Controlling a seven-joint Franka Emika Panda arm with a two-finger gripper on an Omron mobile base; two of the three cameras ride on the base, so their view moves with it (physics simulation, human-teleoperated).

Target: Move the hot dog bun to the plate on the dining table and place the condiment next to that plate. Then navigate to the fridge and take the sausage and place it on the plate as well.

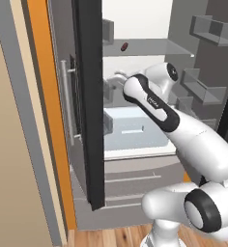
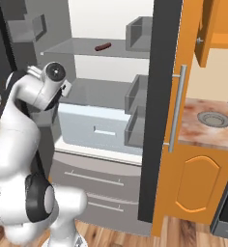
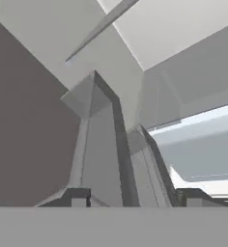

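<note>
one sausage (image 1: 124,46) lies alone on the fridge (image 2: 111,96) upper shelf, well above the arm. risk: the fingers (image 3: 135,198), part-spread and gripping nothing, point at door bins and could knock them. right base view adds a tabletop with a grey dish (image 2: 212,118); hand view shows bins close up.

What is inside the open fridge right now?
The sausage lies alone on the upper shelf; a pale drawer sits lower down, with door bins alongside. The arm covers part of the middle shelf; the drawer's contents are hidden.
</note>
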